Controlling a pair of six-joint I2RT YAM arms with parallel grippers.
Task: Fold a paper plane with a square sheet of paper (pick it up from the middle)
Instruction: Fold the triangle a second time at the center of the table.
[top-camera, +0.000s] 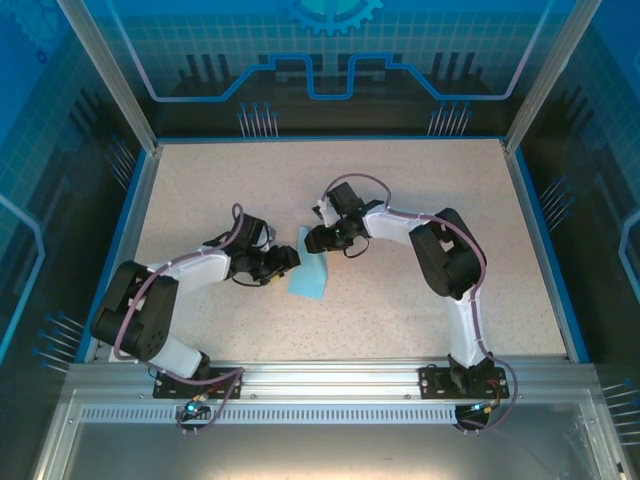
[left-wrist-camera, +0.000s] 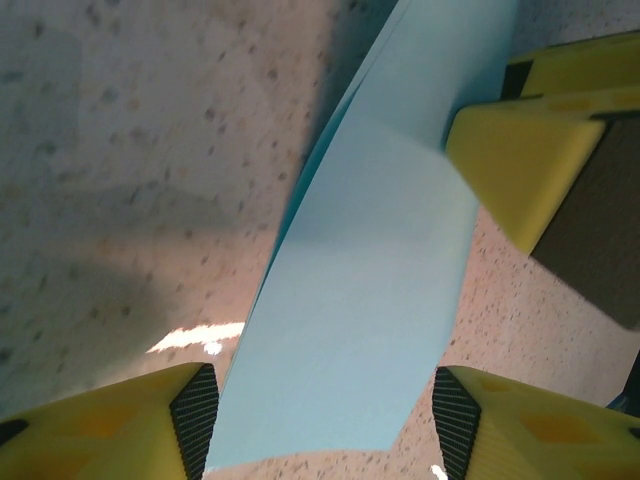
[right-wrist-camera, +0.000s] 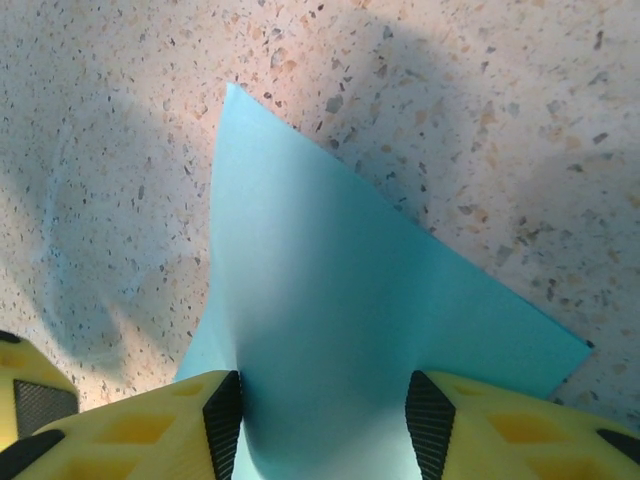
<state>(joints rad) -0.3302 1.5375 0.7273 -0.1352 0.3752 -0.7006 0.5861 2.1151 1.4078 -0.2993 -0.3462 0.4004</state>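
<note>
Speckled beige table (top-camera: 420, 190) carries everything; at its middle the light-blue square sheet of paper (top-camera: 310, 276) lies between both grippers, seemingly doubled over once, with no pointed nose or wings yet, so I judge most folding undone; left gripper (top-camera: 287, 262) jaws stand apart astride it; right gripper (top-camera: 318, 238) jaws likewise apart, paper bowing between them.

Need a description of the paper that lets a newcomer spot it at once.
On the speckled beige table, look mid-table, where the left claw and right claw meet. The paper lies between them: a thin, plain light-blue sheet, the one blue thing on that speckled top.
</note>
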